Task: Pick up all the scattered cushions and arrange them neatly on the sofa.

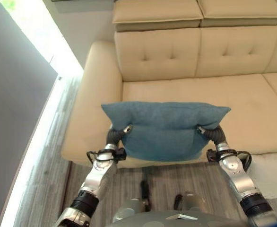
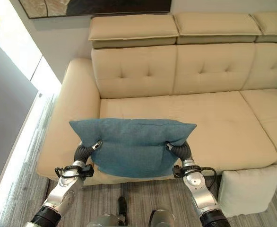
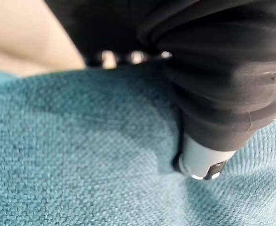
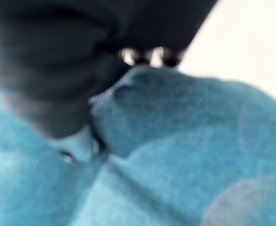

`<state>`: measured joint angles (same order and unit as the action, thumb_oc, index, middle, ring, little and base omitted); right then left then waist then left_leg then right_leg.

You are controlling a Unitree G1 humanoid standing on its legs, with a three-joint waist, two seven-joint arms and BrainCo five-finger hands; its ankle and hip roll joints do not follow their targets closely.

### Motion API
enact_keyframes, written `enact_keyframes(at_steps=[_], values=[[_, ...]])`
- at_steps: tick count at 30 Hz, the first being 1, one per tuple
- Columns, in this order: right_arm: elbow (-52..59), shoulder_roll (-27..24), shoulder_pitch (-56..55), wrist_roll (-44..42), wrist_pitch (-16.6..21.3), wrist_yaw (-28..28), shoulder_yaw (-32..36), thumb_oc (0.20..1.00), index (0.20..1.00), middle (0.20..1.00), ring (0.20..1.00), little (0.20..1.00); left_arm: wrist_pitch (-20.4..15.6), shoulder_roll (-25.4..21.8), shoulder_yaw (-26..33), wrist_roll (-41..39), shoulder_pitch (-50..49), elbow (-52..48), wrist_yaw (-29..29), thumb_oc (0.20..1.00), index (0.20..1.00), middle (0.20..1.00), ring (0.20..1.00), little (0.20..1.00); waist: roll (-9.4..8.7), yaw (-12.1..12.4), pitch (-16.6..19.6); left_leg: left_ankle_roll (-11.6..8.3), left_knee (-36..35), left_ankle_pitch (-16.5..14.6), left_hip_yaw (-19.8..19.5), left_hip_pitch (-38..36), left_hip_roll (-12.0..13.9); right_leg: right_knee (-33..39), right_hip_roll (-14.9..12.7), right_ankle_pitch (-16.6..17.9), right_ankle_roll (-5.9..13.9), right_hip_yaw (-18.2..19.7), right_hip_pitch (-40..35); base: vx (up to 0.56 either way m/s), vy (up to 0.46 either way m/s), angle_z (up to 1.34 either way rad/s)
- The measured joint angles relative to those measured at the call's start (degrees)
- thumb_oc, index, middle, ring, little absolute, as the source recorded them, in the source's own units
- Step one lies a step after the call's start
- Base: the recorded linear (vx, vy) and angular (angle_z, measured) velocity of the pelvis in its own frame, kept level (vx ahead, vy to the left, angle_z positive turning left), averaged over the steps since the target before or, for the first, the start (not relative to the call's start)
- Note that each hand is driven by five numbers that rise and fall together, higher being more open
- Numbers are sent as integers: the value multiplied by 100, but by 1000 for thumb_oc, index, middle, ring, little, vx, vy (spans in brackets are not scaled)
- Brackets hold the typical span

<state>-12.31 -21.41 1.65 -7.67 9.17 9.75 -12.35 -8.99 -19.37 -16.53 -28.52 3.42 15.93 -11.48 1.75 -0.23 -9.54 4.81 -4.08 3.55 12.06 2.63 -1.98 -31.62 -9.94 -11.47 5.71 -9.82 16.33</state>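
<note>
The cushion (image 2: pixel 131 144), pinched at both sides by the fingers of the left hand (image 2: pixel 84 152) and the right hand (image 2: pixel 182 150), should travel level over the sofa (image 2: pixel 209 118) to the backrest.

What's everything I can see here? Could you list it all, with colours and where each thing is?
Cushion: one, teal blue, held up between both hands above the front edge of the sofa seat.
Sofa: one, cream, with tufted back and raised headrests, against the wall.
White cushion: one, white, low down at the sofa's front, on the robot's right.
Picture: one, dark-framed, on the wall above the sofa.
Floor: grey wood planks, in front of and beside the sofa.
Left hand: dark-covered, pressed into the teal cushion's left side, fingers hidden in the cloth.
Right hand: dark-covered, pressed into its right side, fingers hidden too.
</note>
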Motion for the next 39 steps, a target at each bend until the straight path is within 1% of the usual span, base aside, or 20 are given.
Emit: enact_keyframes(at_steps=[2, 3, 6, 8, 9, 10, 11, 12, 14, 15, 16, 18, 19, 20, 22, 27, 28, 33, 36, 39], values=[[-6, 16, 15, -1, -3, -32, -62, 200, 200, 200, 200, 200, -4, -33, 93, 3, 39, 0, 2, 200, 200, 200, 200, 200, -2, -15, -3, -43, -51, -29, 0, -44, -4, 611, 109, 65, 9, 169, 200, 127, -84, 5], [-5, 16, 45, -2, -3, -42, -95, 200, 200, 200, 200, 200, -5, -45, 139, 3, 61, 0, 0, 200, 200, 200, 200, 200, -30, -18, -6, -70, -54, -46, 15, -47, 3, 1326, 197, 339, 21, 293, 248, 178, -129, 8], [-91, 38, 15, 1, -7, -60, -129, 200, 200, 200, 200, 200, -8, -38, 193, 29, -45, 3, -1, 200, 200, 200, 200, 200, -247, -20, -42, -261, -46, -244, -28, -310, -6, 2738, 149, 1270, 92, 302, 22, 199, -154, 6], [-149, 57, -43, 1, -9, -61, -135, 200, 200, 200, 200, 200, -7, 38, 194, 84, -218, -8, 5, 200, 200, 200, 200, 200, -330, -30, -23, -458, -39, -387, -86, -601, 79, 2905, 213, 1830, -35, 247, -320, 144, -186, 12], [-164, 44, -49, 1, -10, -57, -115, 200, 200, 200, 200, 200, -6, 95, 190, 90, -262, -15, 17, 200, 200, 200, 200, 200, -293, -53, 7, -552, 47, -493, -178, -571, 206, 2965, 315, 1922, -165, 160, -430, 121, -237, 22], [-159, 13, -51, -1, -10, -51, -71, 200, 200, 200, 200, 200, -7, 173, 179, 89, -260, -35, 33, 200, 200, 200, 200, 200, -245, -58, 37, -600, 151, -583, -260, -518, 369, 3086, 457, 1900, -215, 43, -529, 101, -278, 51], [-156, -11, -53, -4, -10, -48, 52, 200, 200, 200, 200, 200, -7, 288, 156, 88, -185, -36, 56, 200, 200, 200, 200, 200, -237, -87, 45, -748, 487, -650, -416, -320, 560, 3229, 603, 1853, -359, -162, -660, 50, -187, 75], [-153, -27, -48, -12, -10, -27, 163, 200, 200, 200, 200, 200, -7, 337, 81, 78, -99, -33, 59, 200, 200, 200, 200, 200, -302, -100, 53, -800, 937, -646, -517, -50, 647, 3287, 661, 1778, -472, -330, -705, 30, -228, 88], [-58, -2, -11, -12, -10, -24, 287, 200, 200, 200, 200, 200, -5, 343, 58, 61, -55, -31, 70, 200, 200, 200, 200, 200, -432, -80, 70, -836, 1836, -628, -428, 452, 703, 3301, 675, 1781, -748, -458, -728, 26, -141, 47], [-45, -12, 20, -15, -6, -2, 259, 200, 200, 200, 200, 200, -6, 398, 65, 39, -48, -18, 69, 200, 200, 200, 200, 200, -424, -48, 68, -845, 2029, -595, -466, 548, 737, 3278, 724, 1698, -800, -481, -741, 30, -9, 13], [-31, 2, 77, -14, -7, 39, 258, 200, 200, 200, 200, 200, -6, 360, 69, 39, 9, -7, 46, 200, 200, 200, 200, 200, -456, -76, 54, -903, 2292, -708, -552, 715, 823, 3301, 692, 1675, -837, -503, -794, 73, 36, 20], [29, -24, 99, -15, 6, 119, 266, 200, 200, 200, 200, 200, -11, 343, 64, 38, 117, -21, 20, 200, 200, 200, 200, 200, -479, -108, 49, -936, 1763, -694, -351, 719, 872, 3464, 720, 1662, -820, -605, -908, 132, 95, 18], [-18, -26, 189, -11, 4, 194, 245, 200, 200, 200, 200, 200, -14, 285, 52, 40, 243, -23, -8, 200, 200, 200, 200, 200, -458, -105, 50, -997, 949, -602, -331, 664, 901, 3548, 826, 1651, -789, -564, -925, 164, 154, -12], [-17, -18, 224, -16, -4, 191, 239, 200, 200, 200, 200, 200, -13, 285, 85, 40, 284, -25, -18, 200, 200, 200, 200, 200, -436, -114, 42, -991, 664, -523, -437, 613, 877, 3549, 904, 1646, -781, -518, -927, 151, 162, -33], [-17, 11, 261, -66, -4, 196, 235, 200, 200, 200, 200, 200, -13, 258, 82, 43, 364, -26, -44, 200, 200, 200, 200, 200, -387, -175, 39, -911, 526, -411, -524, 611, 854, 3551, 1024, 1633, -787, -491, -956, 93, 125, -27], [0, -102, 327, -234, -4, 240, 272, 200, 200, 200, 200, 200, -13, 271, 65, 49, 611, -26, -44, 200, 200, 200, 200, 200, -276, -283, 17, -775, 277, -154, -284, 438, 692, 3546, 1108, 1593, -837, -346, -954, 42, 82, -29], [1, -158, 361, -240, -3, 300, 257, 200, 200, 200, 200, 200, -13, 277, 33, 48, 664, -30, -76, 200, 200, 200, 200, 200, -247, -259, 8, -699, 277, 10, -249, 457, 658, 3523, 1069, 1592, -826, -300, -913, -17, 47, -17], [-14, -203, 1053, -239, -35, 451, 152, 200, 200, 200, 200, 200, -15, 186, 95, 39, 1026, -44, -328, 200, 200, 200, 200, 200, -201, -169, -68, -512, 226, 144, -169, 860, 491, 3485, 892, 1723, -719, -290, -459, -68, 17, 1], [-486, -248, 1891, -357, -36, 630, -59, 200, 200, 200, 200, 200, -39, -8, 91, 33, 1608, -6, -630, 200, 200, 200, 200, 200, -155, -8, -219, -478, 256, 141, -197, 1080, 439, 3463, 834, 1740, -692, -323, -262, -50, 16, 7], [-795, -341, 2413, -470, -83, 735, -240, 200, 200, 200, 200, 200, -49, -162, 84, -15, 2011, 41, -790, 200, 200, 200, 200, 200, -106, 21, -285, -473, 276, 141, -253, 1242, 405, 3448, 801, 1733, -684, -349, -118, -24, 27, 9]])
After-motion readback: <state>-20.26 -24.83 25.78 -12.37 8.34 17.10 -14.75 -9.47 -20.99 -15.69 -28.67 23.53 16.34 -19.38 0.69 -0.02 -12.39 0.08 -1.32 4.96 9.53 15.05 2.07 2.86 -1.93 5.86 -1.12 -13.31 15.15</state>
